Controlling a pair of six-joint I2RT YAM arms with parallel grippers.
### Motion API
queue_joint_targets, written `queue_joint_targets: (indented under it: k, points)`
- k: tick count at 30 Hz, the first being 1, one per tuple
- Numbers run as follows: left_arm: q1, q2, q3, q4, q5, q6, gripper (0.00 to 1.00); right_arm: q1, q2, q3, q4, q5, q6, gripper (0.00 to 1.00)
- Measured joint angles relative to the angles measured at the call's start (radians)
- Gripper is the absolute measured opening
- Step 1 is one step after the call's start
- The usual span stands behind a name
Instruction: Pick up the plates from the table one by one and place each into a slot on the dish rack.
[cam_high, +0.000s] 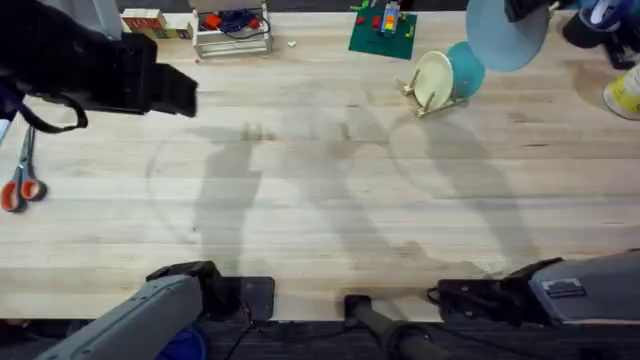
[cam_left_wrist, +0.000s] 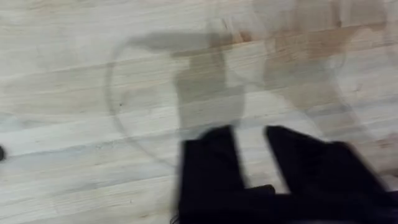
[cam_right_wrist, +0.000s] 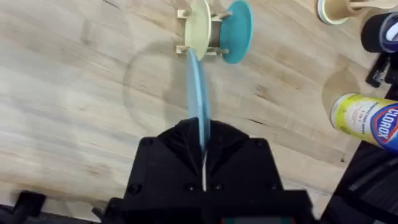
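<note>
- The dish rack stands at the far right of the worktop, with two plates upright in its slots.
- A third plate is held edge-on in the right gripper, above and behind the rack.
- Scissors lie at the worktop's left edge.
- A small crate of cables sits at the back, left of centre.

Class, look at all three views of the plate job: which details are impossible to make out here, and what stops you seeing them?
- Free slots in the dish rack: overhead, the cream plate and teal plate cover its pegs.
- Pale blue plate: right wrist view shows it edge-on, its face unseen.
- Right gripper: overhead, cut off by the top edge.
- Left gripper: left wrist view, blurred.
</note>
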Motion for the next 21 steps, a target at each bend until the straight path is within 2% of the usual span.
queue_joint_targets:
  k: [4,5,10,16,21]
  points:
    - [0.000,0.000,0.000,0.000,-0.002,-0.002,0.873,-0.026,0.000,0.000,0.000,-0.003,-0.031,0.033]
    - [0.000,0.000,0.000,0.000,-0.003,-0.007,0.964,-0.035,0.000,0.000,0.000,-0.007,-0.038,0.033]
    - [0.000,0.000,0.000,0.002,-0.003,-0.006,0.995,-0.117,0.000,0.000,0.003,-0.087,-0.096,0.033]
    - [0.000,0.000,0.000,0.004,-0.003,-0.006,0.995,-0.261,0.000,0.000,0.032,-0.213,-0.154,0.032]
    - [0.000,0.000,0.000,0.004,-0.003,-0.007,0.995,-0.338,0.002,0.000,0.092,-0.256,-0.173,0.032]
